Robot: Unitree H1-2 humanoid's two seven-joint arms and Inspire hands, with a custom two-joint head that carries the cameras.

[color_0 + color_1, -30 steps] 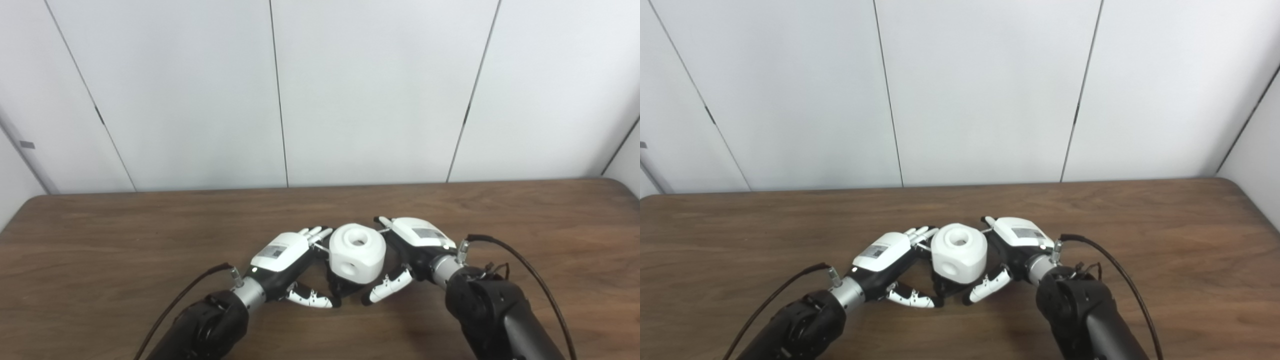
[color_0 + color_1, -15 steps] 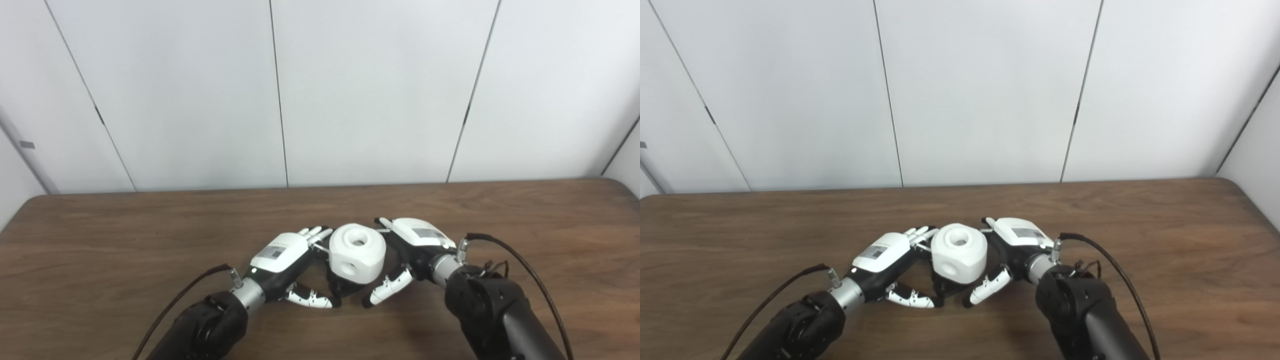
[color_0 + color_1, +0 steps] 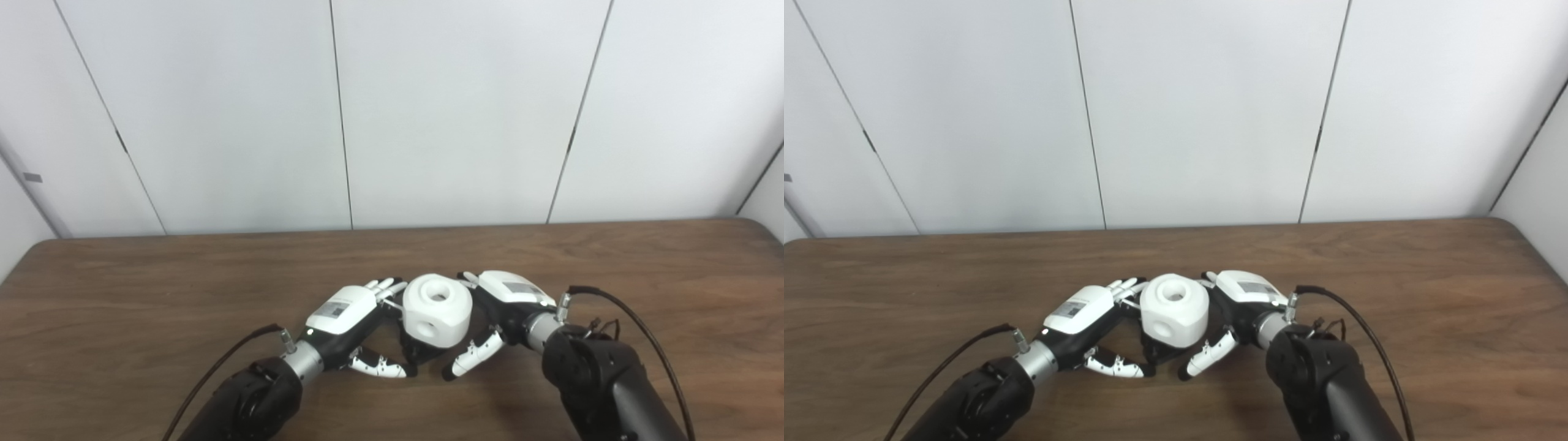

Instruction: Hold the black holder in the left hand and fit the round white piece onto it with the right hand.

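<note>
Low in the frame, left of centre, the left hand point(image 3: 343, 312) lies close over the wooden table point(image 3: 122, 294), its white back turned up and its fingers point(image 3: 384, 286) reaching toward the middle. Its thumb curls under, toward the dark base there. It looks wrapped on the black holder point(image 3: 415, 353), of which only a small dark part shows beneath the white part, so I take that hold as likely, not certain.

At the centre sits the round white piece point(image 3: 437, 310), a chunky rounded block with a hole in its top face and another on the side facing us. It rests on top of the holder, roughly level.

Just right of centre, the right hand point(image 3: 502, 300) lies open beside the white piece. Its fingers sit against the piece's right flank and its thumb point(image 3: 470, 357) is spread below, near the table. It reads as loose beside the piece, not clasped around it.

My guess is the fitting step is under way, with the piece on the holder but perhaps not fully seated. The next move calls for a steady downward press from the right hand while the left keeps the base from sliding
</note>
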